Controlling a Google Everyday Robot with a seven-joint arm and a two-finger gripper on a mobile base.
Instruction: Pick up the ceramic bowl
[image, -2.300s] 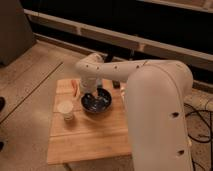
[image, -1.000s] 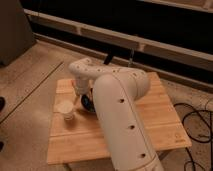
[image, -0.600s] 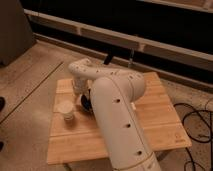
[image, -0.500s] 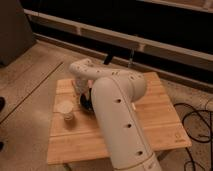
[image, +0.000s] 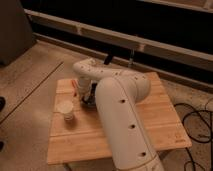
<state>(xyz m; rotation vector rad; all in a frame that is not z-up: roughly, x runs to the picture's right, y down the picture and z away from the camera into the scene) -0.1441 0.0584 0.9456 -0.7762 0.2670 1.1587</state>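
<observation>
Camera view of a white arm (image: 122, 115) swung in over the wooden worktop (image: 155, 120) within the last two seconds, now hiding most of the ceramic bowl (image: 90, 101), which was in plain sight before. Still some shift over the final second. Probable meaning: reach complete, grasp under way, no lift yet. End effector (image: 84, 93) lowered to the bowl's left rim, contact unclear; open or closed, cannot tell. Bowl left of centre on the worktop, showing only as a dark sliver beside the arm, just right of a white cup (image: 65, 109).
</observation>
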